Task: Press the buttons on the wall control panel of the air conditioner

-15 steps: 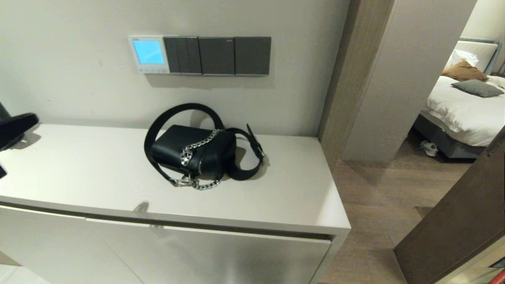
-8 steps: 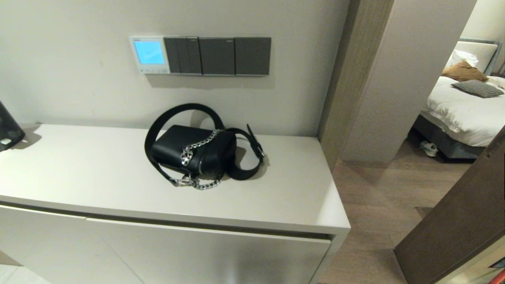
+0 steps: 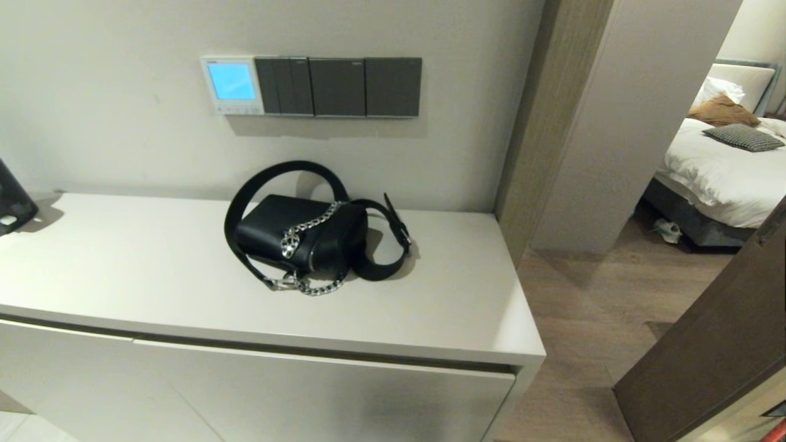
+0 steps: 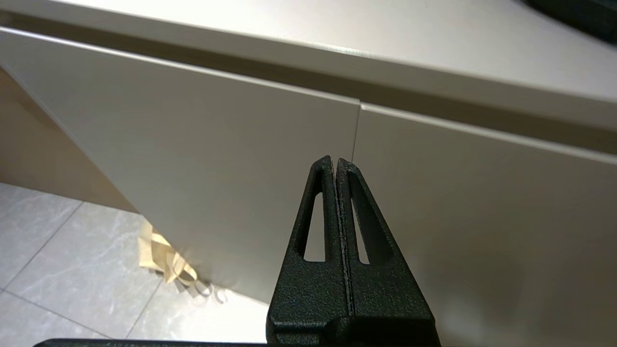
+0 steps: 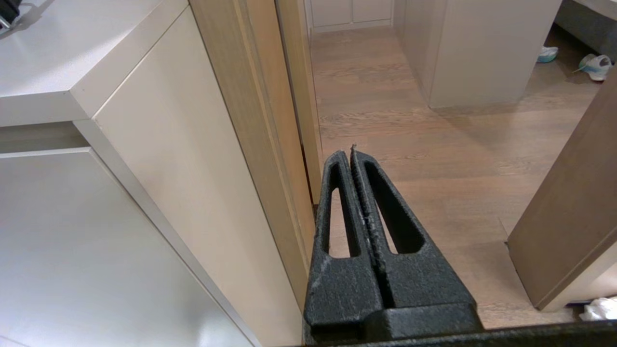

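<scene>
The air conditioner's wall control panel (image 3: 231,85) is a small white square on the wall above the cabinet, and its screen glows light blue. The buttons (image 3: 236,110) are a row of tiny pale keys under the screen. My left gripper (image 4: 336,161) is shut and empty. It is low in front of the cabinet's door fronts, well below the panel. No part of the left arm (image 3: 12,199) shows in the head view. My right gripper (image 5: 351,153) is shut and empty, low beside the cabinet's right end, over the wooden floor.
Three dark grey switch plates (image 3: 338,86) adjoin the panel on its right. A black handbag with a chain (image 3: 301,236) lies on the cabinet top (image 3: 123,270) below the panel. A doorway on the right opens to a bed (image 3: 718,166). A brown door (image 3: 706,344) stands at the lower right.
The left arm has drawn back to the left and down, out of the head view. In the last half second it has barely moved.
</scene>
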Motion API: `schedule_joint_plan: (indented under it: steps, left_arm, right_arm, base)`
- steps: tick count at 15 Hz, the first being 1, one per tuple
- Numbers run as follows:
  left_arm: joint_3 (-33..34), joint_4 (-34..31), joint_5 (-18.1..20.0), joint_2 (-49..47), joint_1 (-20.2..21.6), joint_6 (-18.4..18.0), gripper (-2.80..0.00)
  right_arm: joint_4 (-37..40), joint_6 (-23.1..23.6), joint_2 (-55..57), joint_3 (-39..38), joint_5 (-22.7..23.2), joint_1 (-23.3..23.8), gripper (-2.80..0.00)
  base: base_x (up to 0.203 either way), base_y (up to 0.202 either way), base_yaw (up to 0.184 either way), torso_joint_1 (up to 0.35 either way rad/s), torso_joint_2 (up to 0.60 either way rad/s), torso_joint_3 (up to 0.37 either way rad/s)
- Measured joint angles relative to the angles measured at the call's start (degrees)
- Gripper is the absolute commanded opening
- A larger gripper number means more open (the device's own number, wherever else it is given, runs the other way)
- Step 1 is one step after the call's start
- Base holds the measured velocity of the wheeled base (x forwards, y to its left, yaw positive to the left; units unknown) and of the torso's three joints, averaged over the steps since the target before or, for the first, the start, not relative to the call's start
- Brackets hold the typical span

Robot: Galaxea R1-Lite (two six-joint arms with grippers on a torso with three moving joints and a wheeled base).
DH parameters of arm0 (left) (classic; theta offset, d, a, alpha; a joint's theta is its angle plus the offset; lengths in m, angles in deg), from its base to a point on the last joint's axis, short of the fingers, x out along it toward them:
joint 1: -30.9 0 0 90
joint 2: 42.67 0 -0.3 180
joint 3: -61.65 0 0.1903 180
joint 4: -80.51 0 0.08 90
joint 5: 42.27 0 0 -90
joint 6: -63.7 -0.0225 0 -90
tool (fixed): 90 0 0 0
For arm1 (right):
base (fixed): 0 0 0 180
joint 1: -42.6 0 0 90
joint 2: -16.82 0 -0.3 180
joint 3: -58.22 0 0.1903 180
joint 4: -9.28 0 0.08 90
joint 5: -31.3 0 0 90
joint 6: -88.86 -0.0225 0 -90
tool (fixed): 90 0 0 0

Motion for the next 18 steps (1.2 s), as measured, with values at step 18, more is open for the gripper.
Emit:
schedule_joint_plan:
  steps: [18]
  left_arm:
    - [10.9,0.2,7.3,18.9,0.3,-7.6,-2.8]
  right_arm:
    - [0.0,0.0,0.0,0.0,0.0,0.0,-2.8]
  base:
    - [0.0,0.0,0.0,0.0,0.0,0.0]
